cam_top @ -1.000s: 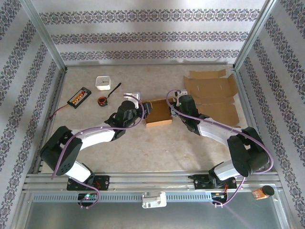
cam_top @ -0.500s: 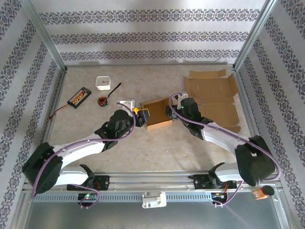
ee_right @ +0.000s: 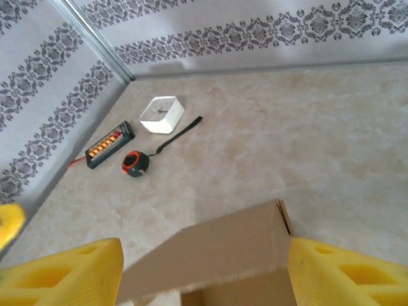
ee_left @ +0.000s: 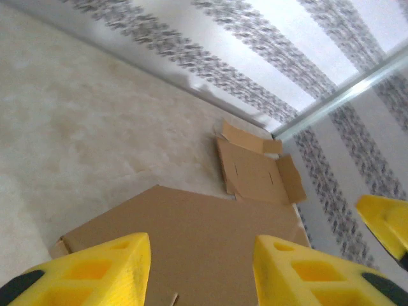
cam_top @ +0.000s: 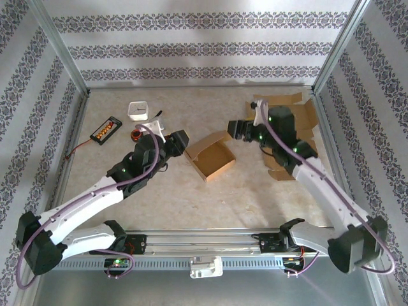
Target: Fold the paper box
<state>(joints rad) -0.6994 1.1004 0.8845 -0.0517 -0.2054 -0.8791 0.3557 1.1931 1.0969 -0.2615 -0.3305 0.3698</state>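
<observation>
Light was bright, even and diffuse from above. Shadows under the arms (cam_top: 95, 197) were short and soft. Back wall (cam_top: 204, 38) was washed out, near glare. Left wrist view was soft, with yellow fingers (ee_left: 95, 268) blurred close up. Right wrist view was sharper farther off.

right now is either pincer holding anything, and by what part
Nothing is held. The left pincer and right pincer both stand open on either side of the paper box, gripping no part of it.
</observation>
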